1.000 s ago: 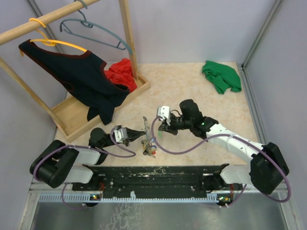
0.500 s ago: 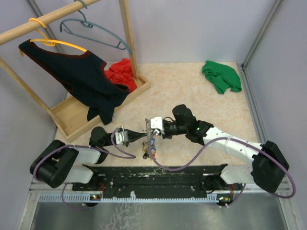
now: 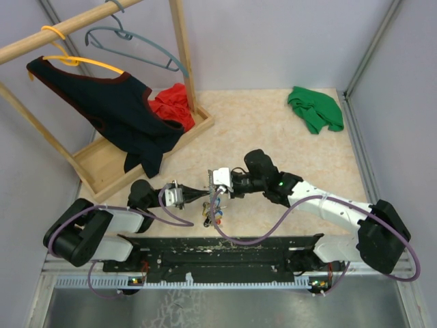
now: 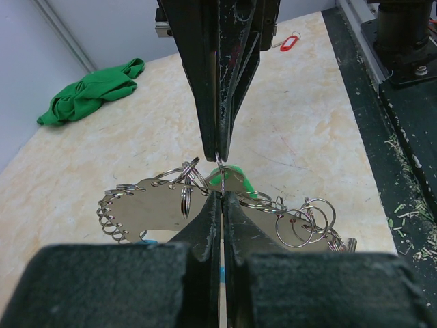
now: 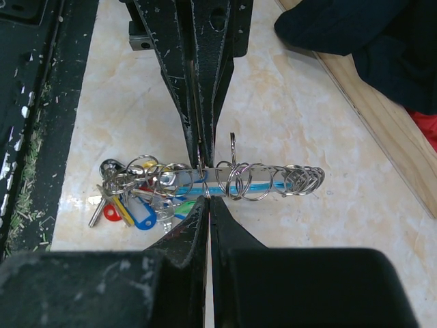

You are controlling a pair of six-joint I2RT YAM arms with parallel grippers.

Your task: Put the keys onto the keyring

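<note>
left gripper [image 4: 220, 198]: jaws together, clamped on the keyring [image 5: 273, 183] band and holding it edge-up over the table [image 4: 102, 157]. right gripper [image 5: 207, 198]: jaws together too, meeting the left one tip to tip across the keyring and nipping a small wire ring at the keyring's edge. green key [image 4: 232, 181]: its head sits right at that pinch, touching the keyring. my read is the right gripper holds the green key by that small ring, but the contact is too tight to be sure.

outward along the keyring: loose split rings crowd both sides of the pinch. tags [image 5: 136, 212] in blue, yellow and red hang off one end, and the light-blue segment runs toward the other end.

well away from the keyring, a red fob [image 4: 290, 42] lies flat on the table. could be the red key, can't tell from here.

progress, my estimate: early-mid.
- done: keyring picked up and braced, green key brought to it.
- left: no view shows the green key threaded on. then release it, fetch the red key and thread that one.
</note>
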